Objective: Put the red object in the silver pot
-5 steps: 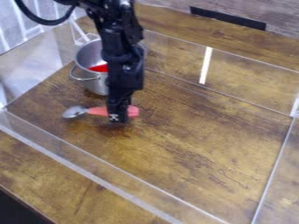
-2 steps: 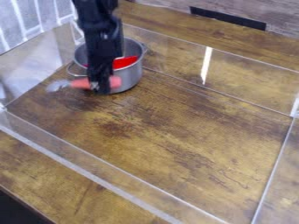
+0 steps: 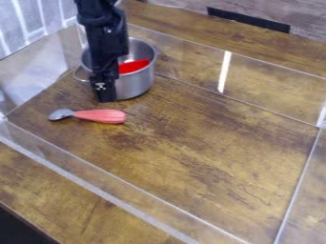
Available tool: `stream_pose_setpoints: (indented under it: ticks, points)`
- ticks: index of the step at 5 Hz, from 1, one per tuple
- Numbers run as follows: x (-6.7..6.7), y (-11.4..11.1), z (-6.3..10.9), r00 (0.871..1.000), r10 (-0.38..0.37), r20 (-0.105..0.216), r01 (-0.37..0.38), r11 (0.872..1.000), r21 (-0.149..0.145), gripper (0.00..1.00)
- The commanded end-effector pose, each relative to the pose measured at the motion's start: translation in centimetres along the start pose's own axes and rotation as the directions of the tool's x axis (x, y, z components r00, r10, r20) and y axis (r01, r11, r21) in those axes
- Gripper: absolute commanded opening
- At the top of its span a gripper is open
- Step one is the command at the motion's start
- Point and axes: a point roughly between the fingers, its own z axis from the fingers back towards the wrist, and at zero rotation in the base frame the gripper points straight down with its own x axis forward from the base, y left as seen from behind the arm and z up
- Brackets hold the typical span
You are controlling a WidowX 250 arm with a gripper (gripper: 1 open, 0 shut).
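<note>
The red object [image 3: 97, 116] lies flat on the wooden table, its coral-red handle pointing right and its small silver head [image 3: 59, 115] to the left. It is free of the gripper. Behind it stands the silver pot [image 3: 143, 80], round and shiny, with a flat red piece [image 3: 135, 67] inside. My gripper [image 3: 105, 93] hangs from the dark arm in front of the pot's near-left wall, just above and behind the utensil. It is open with nothing in it, and it hides part of the pot's rim.
Low clear plastic walls [image 3: 76, 172] fence the wooden table [image 3: 204, 143] on all sides. A bright reflection streak [image 3: 224, 71] marks the right wall panel. A black strip [image 3: 249, 19] lies at the back edge.
The gripper carried the red object left and back toward the pot, then let go. The utensil now lies on the table in front of the pot, and the gripper stands above it.
</note>
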Motion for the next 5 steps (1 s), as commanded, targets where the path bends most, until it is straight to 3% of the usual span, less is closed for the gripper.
stream_pose_setpoints:
  ticks: [1, 2, 5]
  points:
    - [0.4, 0.1, 2.1, 0.998, 0.041, 0.048, -0.044, 0.996, 0.078, 1.00]
    - [1.3, -0.7, 1.1, 0.997, 0.055, 0.058, -0.059, 0.996, 0.068, 1.00]
    - [2.0, -0.5, -1.8, 0.995, -0.044, 0.088, 0.043, 0.999, 0.015, 1.00]
